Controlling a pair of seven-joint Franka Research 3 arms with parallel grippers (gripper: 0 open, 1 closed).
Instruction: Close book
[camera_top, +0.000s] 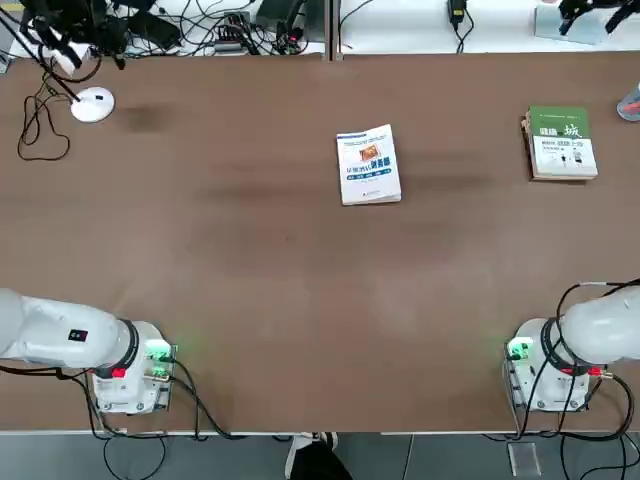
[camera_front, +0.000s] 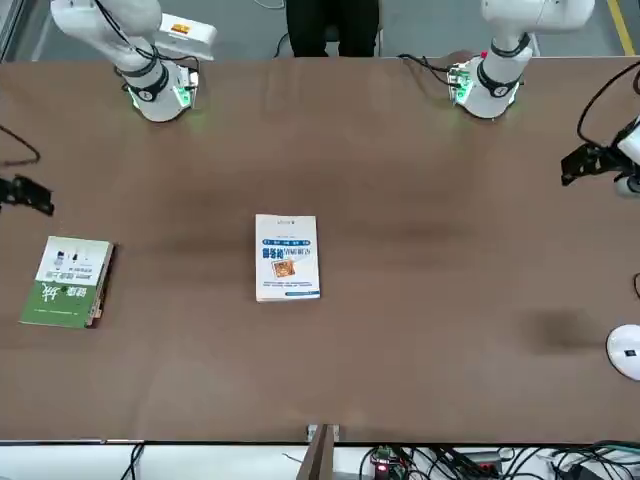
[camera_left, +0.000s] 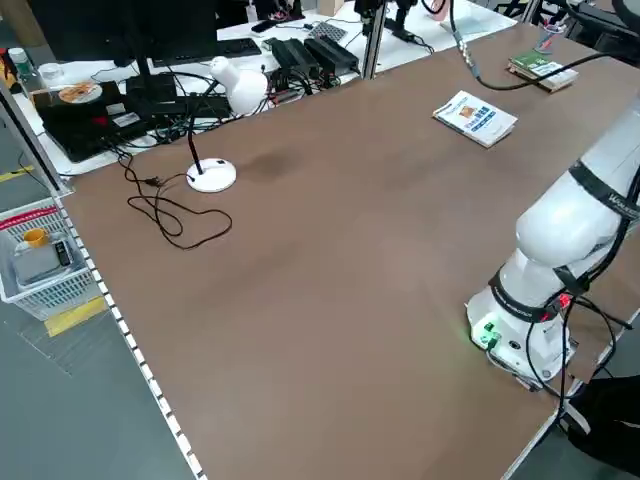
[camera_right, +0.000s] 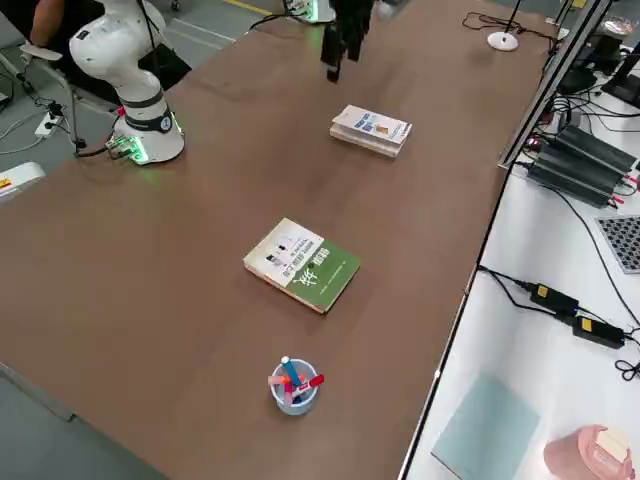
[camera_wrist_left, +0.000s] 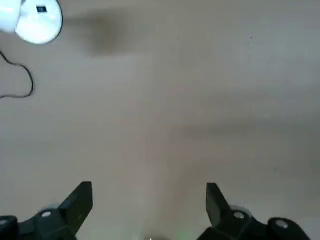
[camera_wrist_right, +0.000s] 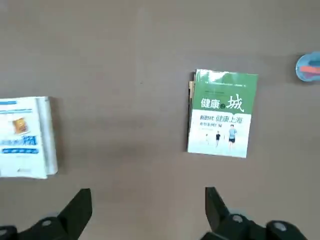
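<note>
Black two-finger right gripper is held above the table on the robot's right, its fingers spread apart with nothing grasped between them. The black two-finger left gripper is likewise seen released and empty, raised over the robot's left side of the table. Neither is in contact with the book.

The thin white paperback book with blue lettering and a small orange picture is found lying flat on the brown tabletop, near the middle of its width and toward the side away from the robot. Its front cover is turned up and lies over the pages (white page edges can be made out along one side).

Well apart from it, to the robot's right, a green-and-white covered book is laid flat. A pale blue cup of coloured markers is placed farther right. On the robot's left, a round white stand base is set beside a loose black cable.
</note>
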